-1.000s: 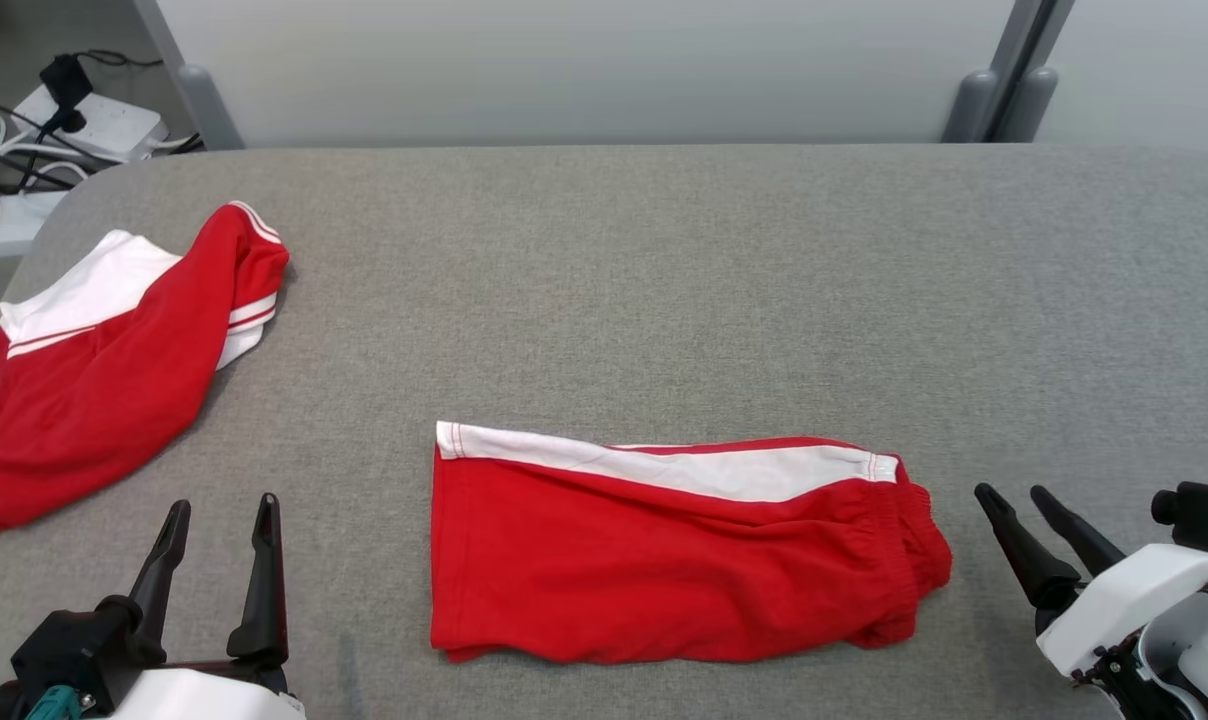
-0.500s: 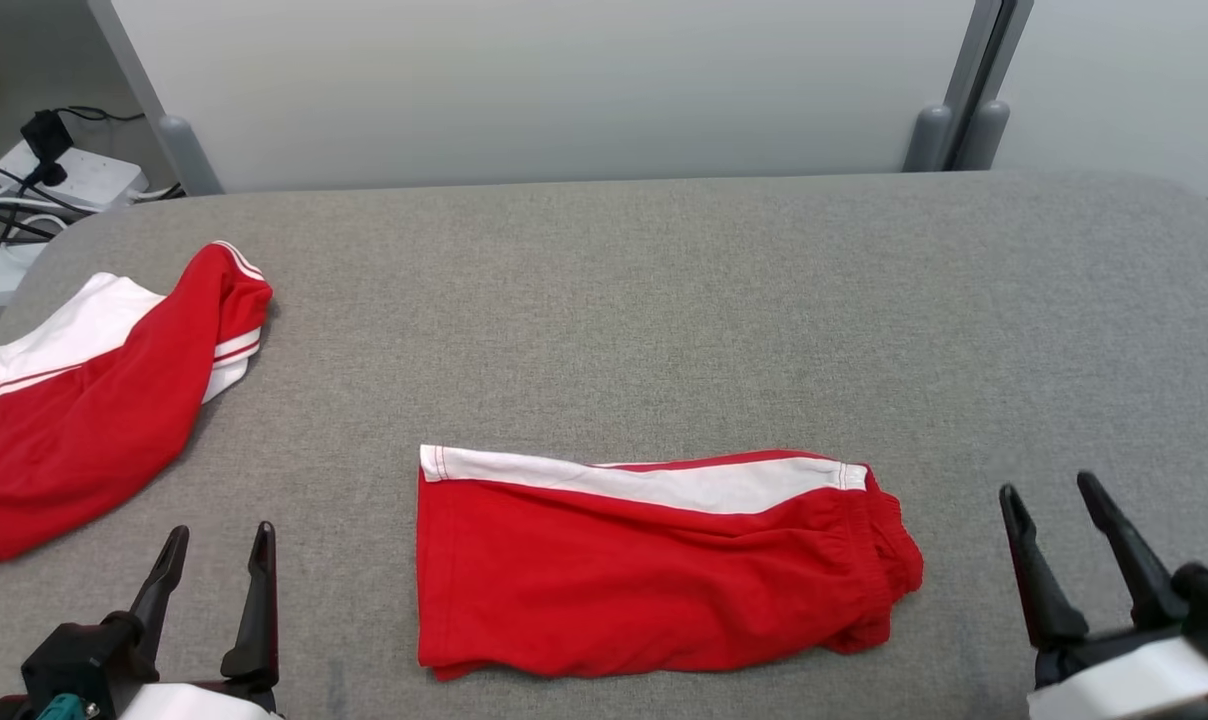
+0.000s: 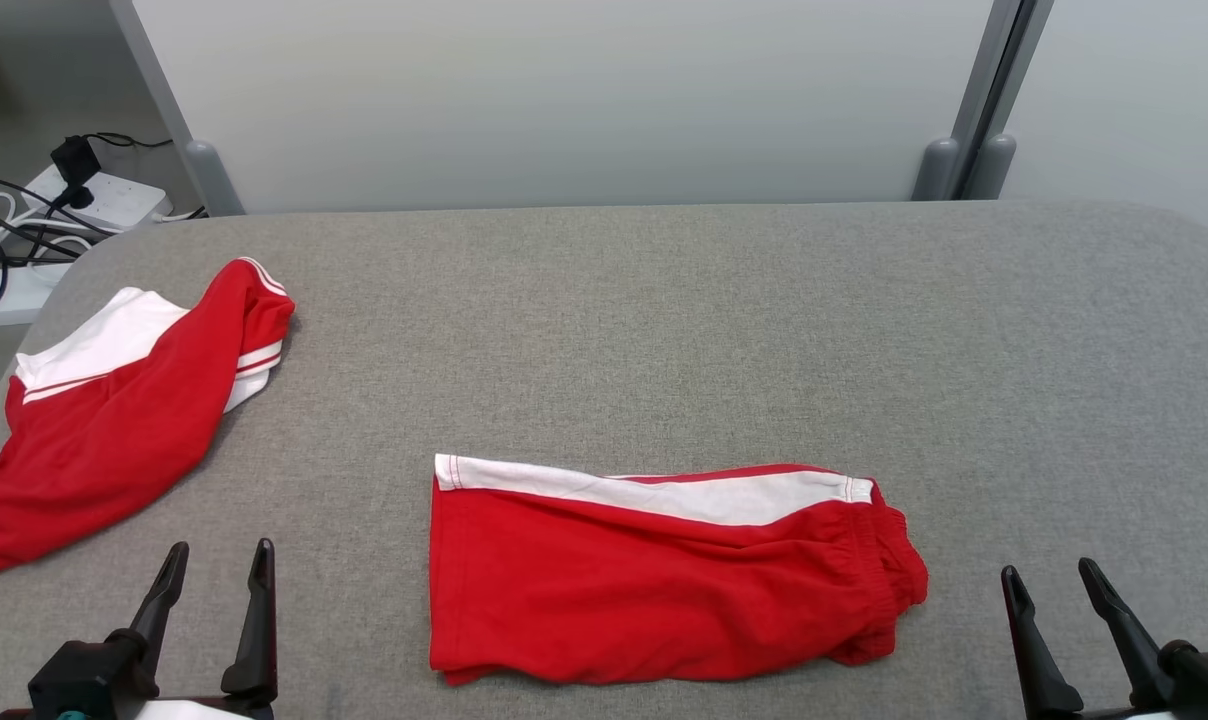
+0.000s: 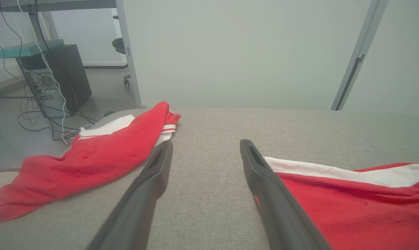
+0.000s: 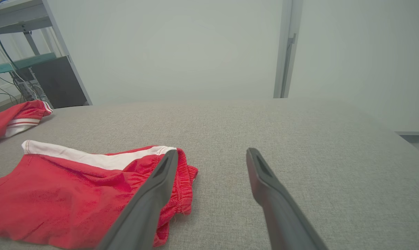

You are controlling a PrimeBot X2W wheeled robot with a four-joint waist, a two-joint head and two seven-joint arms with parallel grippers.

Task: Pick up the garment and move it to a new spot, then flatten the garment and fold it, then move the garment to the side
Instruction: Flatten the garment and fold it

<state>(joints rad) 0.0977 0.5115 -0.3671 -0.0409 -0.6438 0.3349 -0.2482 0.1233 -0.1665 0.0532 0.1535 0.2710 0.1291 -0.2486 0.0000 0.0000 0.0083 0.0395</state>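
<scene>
Shorts: the red shorts (image 3: 664, 580) with a white side stripe lie flat near the front middle of the grey table (image 3: 664, 330), folded leg on leg. The waistband (image 3: 889, 560) is to the robot's right and the hems to its left. Nothing touches them.
Right gripper: the right gripper (image 3: 1049, 568) has pulled back – a second ago it angled in toward the waistband with its white forearm showing. Now it sits at the lower right, fingers up, well apart from the cloth. Jaws are wide with nothing between them.
Left gripper: the left gripper (image 3: 220, 547) is at the lower left, jaws wide and empty, near the hem end but not touching it. Its pose is much as it was a second ago.
Camera: the table's far edge sits lower in the head view than a second ago, so the head has moved. Part of the grippers' apparent drop is that. The shorts' outline is unchanged.
Other cloth: a second red-and-white garment (image 3: 114, 420) is bunched at the table's left end, well apart from the shorts.
Fold quality: the right wrist view shows the waistband end gathered and slightly lifted. I can't tell whether the lower layers line up.
Meaning: this reads as a release after a fold, with both arms parked. What's left is probably one more fold or the move to the side.
Next: either way the pinch must catch every layer at an edge.
Risk: a top-layer-only pinch would peel the fold open – the puffy waistband end is the likely spot.
</scene>
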